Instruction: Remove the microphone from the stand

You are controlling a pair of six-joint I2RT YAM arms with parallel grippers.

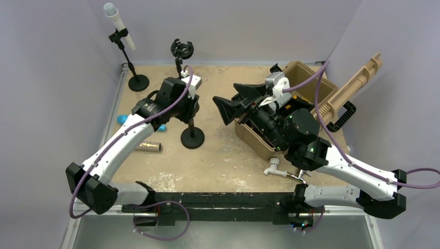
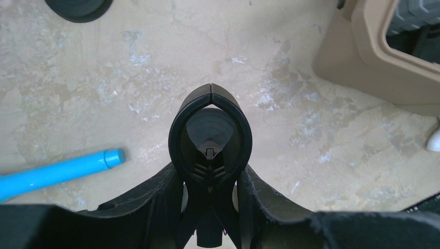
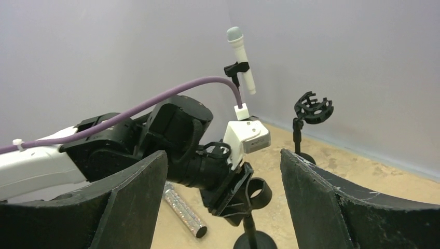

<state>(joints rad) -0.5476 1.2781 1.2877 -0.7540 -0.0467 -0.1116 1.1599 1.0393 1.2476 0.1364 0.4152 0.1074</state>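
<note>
A white microphone sits tilted in the clip of the back-left stand; it also shows in the right wrist view. My left gripper is shut on the empty black clip of the front stand, squeezing the clip's levers between its fingers. My right gripper is open and empty above the tan case, facing the left gripper and the clip. A blue microphone and a glittery microphone lie on the table.
A third stand with an empty shock mount stands at the back middle. An open tan case with its lid against the right wall fills the right side. A small white part lies near the front.
</note>
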